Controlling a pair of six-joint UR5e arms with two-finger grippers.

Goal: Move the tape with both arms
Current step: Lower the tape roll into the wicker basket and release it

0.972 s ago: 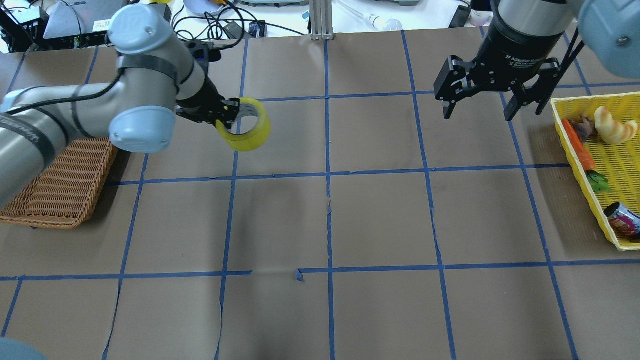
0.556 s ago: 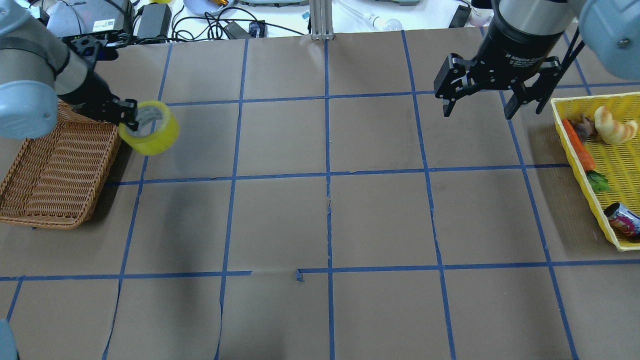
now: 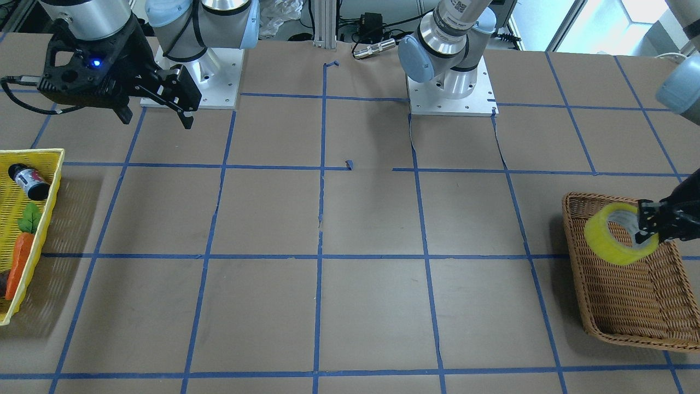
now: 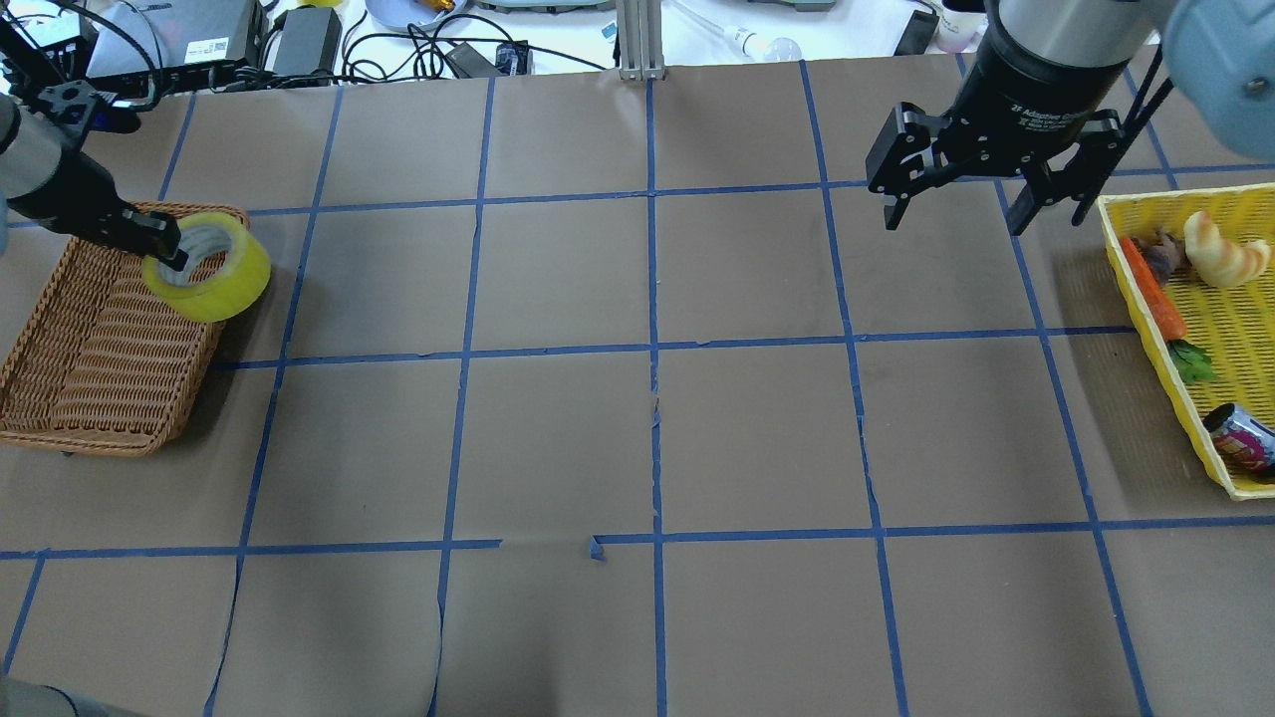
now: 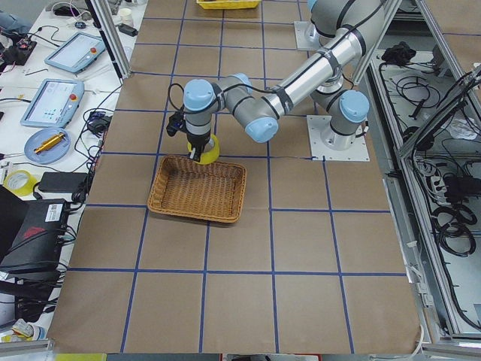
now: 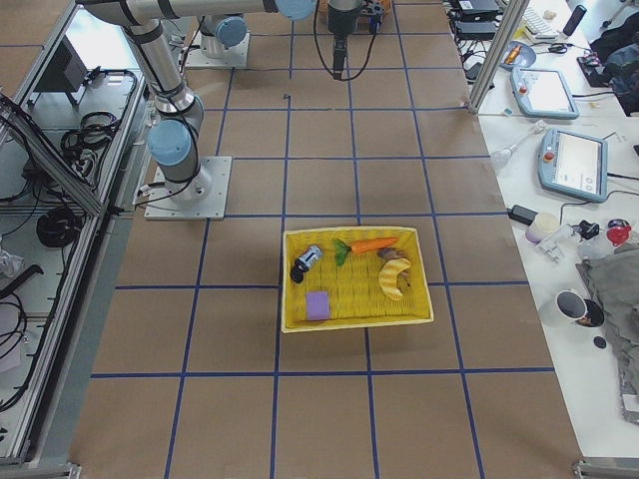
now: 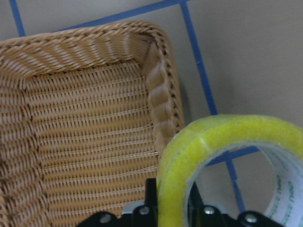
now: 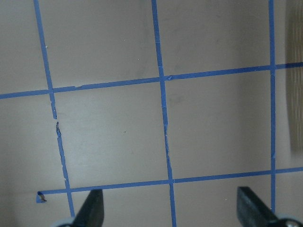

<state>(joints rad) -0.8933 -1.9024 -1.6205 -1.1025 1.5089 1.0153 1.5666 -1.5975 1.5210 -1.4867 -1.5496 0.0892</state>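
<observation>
The yellow tape [image 4: 209, 267] is held in the air over the far right corner of the wicker basket [image 4: 90, 339]. My left gripper [image 4: 164, 244] is shut on its rim, one finger inside the white core. The roll also shows in the front view [image 3: 618, 234], in the left wrist view [image 7: 222, 165] and small in the left side view [image 5: 206, 150]. My right gripper [image 4: 956, 211] is open and empty, hanging above the table at the far right, next to the yellow tray. Its fingertips [image 8: 92, 208] show spread wide in the right wrist view.
A yellow tray [image 4: 1126, 261] at the right edge holds a carrot [image 4: 1153, 289], a croissant [image 4: 1220, 249] and a can [image 4: 1240, 438]. Blue tape lines grid the brown table. Cables and devices lie beyond the far edge.
My left arm has swung left with the tape, from the table's left-centre to above the basket's corner. My right gripper has stayed open in place.
</observation>
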